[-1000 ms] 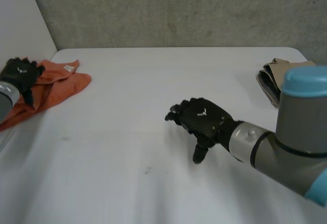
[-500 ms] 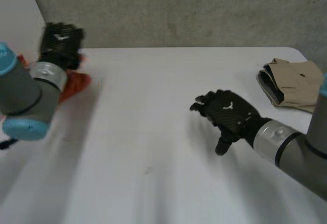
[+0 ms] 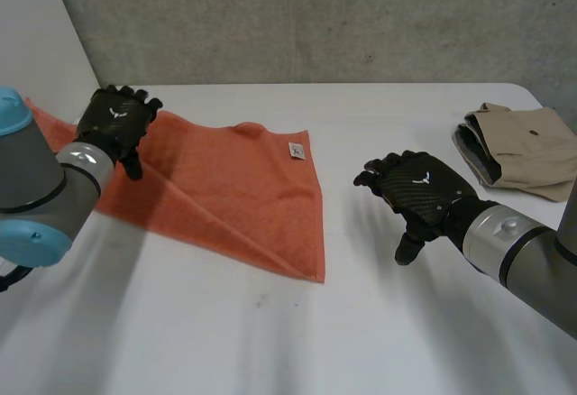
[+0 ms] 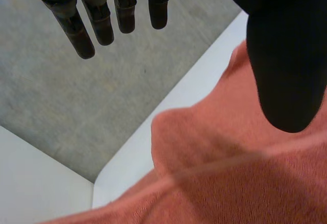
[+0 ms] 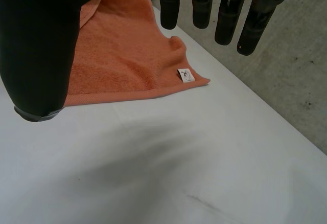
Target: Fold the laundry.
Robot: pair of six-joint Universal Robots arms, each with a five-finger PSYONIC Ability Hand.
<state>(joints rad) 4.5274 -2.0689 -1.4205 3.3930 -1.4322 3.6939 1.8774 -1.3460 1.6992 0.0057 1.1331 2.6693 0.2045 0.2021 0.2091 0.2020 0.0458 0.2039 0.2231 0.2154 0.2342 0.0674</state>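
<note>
- Left robot hand [image 3: 115, 124]: at the left of the white tabletop [image 3: 361, 323], above the far left part of the orange towel [image 3: 225, 188]. In the left wrist view its fingers [image 4: 102, 24] hang straight and well apart from the thumb, with nothing between them. It is wide and holds nothing. Whether it touches the cloth cannot be told.
- Orange towel: lies spread open on the left half of the tabletop. Its left end is hidden behind the left arm. A diagonal crease runs from beside the left robot hand to the near right corner.
- White label [image 3: 297, 150]: small, at the towel's far right corner.
- Right robot hand [image 3: 422, 195]: right of the towel and apart from it, above bare tabletop. Its fingers are spread and relaxed and its thumb points down. It is wide and holds nothing.
- Beige garment [image 3: 523, 147]: folded, at the far right edge of the tabletop, well apart from the towel.
</note>
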